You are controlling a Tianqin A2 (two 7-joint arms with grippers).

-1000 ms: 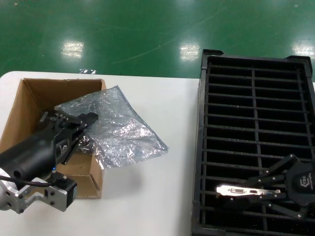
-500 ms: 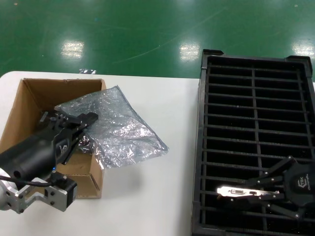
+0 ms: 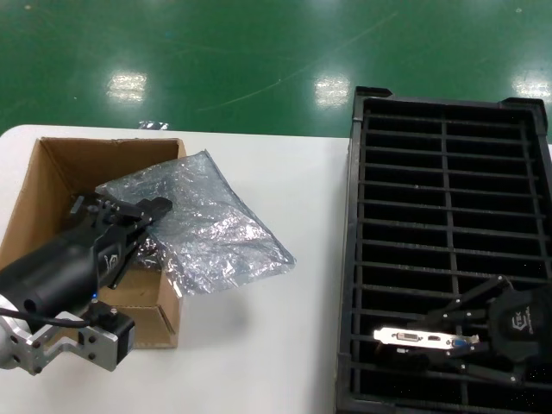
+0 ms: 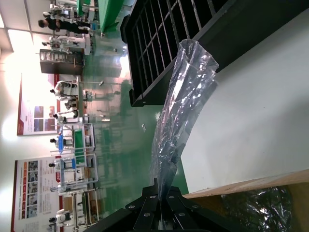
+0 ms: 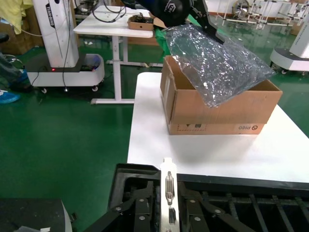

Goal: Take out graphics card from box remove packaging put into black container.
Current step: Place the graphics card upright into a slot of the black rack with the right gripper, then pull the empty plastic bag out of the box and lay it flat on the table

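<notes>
Card going into near slot of the tray, bag parked at the carton.

Head view: right end effector [image 3: 466, 343] is easing open on the graphics card [image 3: 414, 336], bracket pointing left, low over a near-row slot of the black container [image 3: 444, 129]. Judging by the edge-on hold, it's lined up to drop between ribs. Left end effector [image 3: 129, 216] is pinching a corner of the packaging [image 3: 207, 228], which hangs over the box [image 3: 52, 172] right wall above the table [image 3: 285, 172], clear of the tray. Bag looks empty, crinkly, silver-grey.
Left wrist view: packaging [image 4: 181, 101] hangs out from the clamped tips as a translucent tube; black container [image 4: 164, 34] far behind.
Right wrist view: card's [image 5: 169, 193] silver bracket sits upright between the end effector links, ports visible; box [image 5: 217, 108] and bag [image 5: 212, 63] well beyond it.
</notes>
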